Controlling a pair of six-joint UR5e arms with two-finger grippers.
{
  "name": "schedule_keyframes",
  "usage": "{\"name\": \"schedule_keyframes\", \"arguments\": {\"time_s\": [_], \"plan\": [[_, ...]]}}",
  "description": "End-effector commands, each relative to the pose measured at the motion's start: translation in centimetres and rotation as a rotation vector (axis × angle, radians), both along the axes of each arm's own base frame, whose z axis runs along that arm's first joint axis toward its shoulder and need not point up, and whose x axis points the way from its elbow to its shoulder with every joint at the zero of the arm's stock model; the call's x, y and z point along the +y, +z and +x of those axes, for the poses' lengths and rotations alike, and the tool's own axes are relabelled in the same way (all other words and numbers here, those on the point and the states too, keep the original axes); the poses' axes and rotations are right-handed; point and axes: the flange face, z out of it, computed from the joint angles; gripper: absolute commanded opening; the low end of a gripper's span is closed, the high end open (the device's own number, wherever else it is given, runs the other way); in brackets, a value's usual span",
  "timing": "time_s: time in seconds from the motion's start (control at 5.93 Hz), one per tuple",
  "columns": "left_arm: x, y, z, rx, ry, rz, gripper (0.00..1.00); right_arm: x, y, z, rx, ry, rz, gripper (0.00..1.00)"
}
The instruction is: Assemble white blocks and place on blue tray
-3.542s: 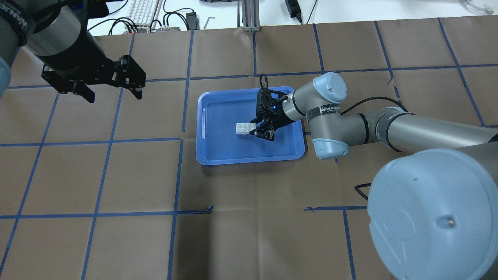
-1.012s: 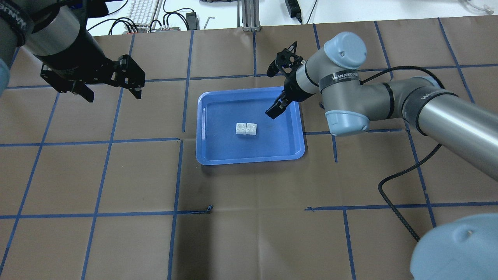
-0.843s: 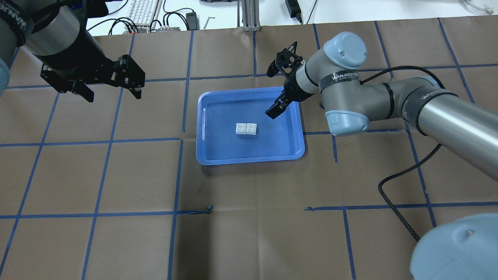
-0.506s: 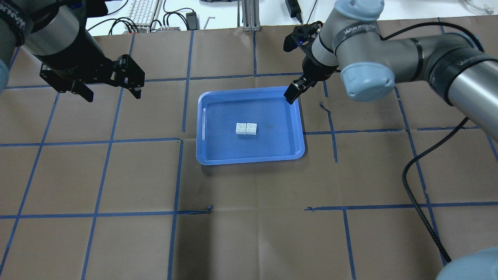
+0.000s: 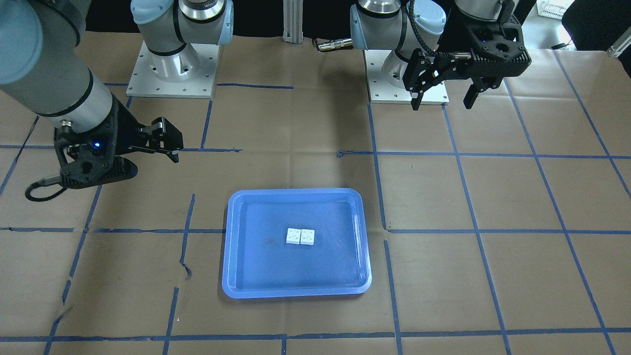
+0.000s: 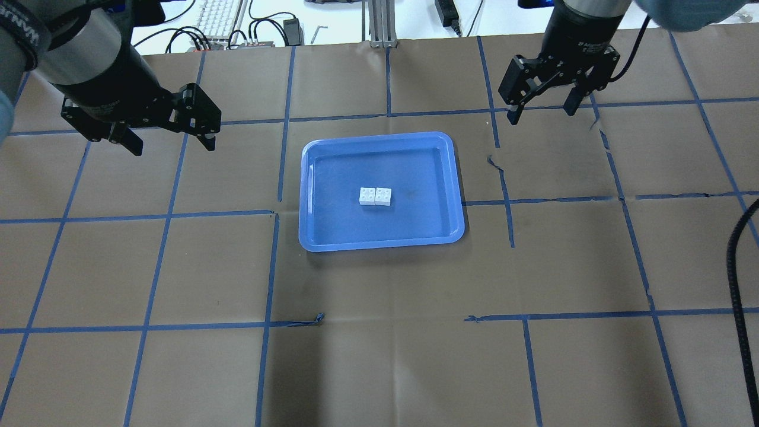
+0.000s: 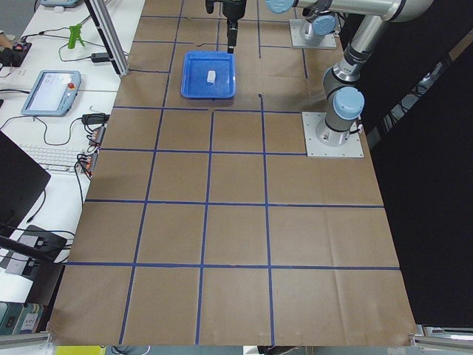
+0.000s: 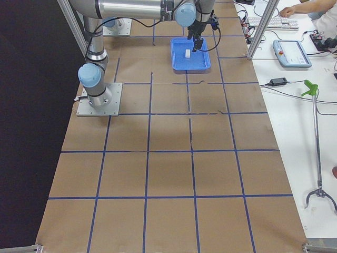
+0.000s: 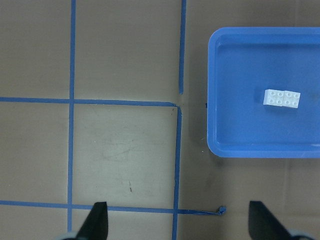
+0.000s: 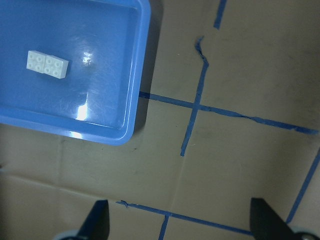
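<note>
The two white blocks (image 6: pixel 375 196) sit joined side by side, studs up, in the middle of the blue tray (image 6: pixel 415 234). They also show in the front view (image 5: pixel 300 236) and in both wrist views (image 9: pixel 282 98) (image 10: pixel 47 64). My right gripper (image 6: pixel 542 114) is open and empty, raised above the table beyond the tray's far right corner. My left gripper (image 6: pixel 172 145) is open and empty, raised well to the left of the tray. Neither gripper touches the blocks.
Brown paper with a blue tape grid covers the table. A keyboard (image 6: pixel 216 18), cables and a metal post (image 6: pixel 379 24) lie past the far edge. The arm bases (image 5: pixel 170 69) stand on the robot's side. A black cable (image 6: pixel 738 284) hangs at the right.
My right gripper has let go of the joined blocks, risen and swung away to the far right, off the tray. The blocks stay in place. The left arm has not moved.
</note>
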Motion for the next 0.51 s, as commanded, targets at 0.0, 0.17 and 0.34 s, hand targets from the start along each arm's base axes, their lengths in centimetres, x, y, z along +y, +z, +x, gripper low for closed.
{"name": "schedule_keyframes", "arguments": {"time_s": [0.0, 0.17, 0.34], "plan": [[0.0, 0.1, 0.0, -0.002, 0.0, -0.001, 0.99, 3.3, 4.3, -0.3, 0.063, -0.141, -0.004, 1.0], [0.0, 0.1, 0.0, 0.0, 0.0, -0.001, 0.99, 3.8, 4.8, 0.2, 0.063, -0.176, -0.009, 1.0], [0.0, 0.1, 0.0, 0.0, 0.0, -0.001, 0.99, 3.7, 4.5, 1.0, 0.063, -0.167, -0.007, 1.0]]}}
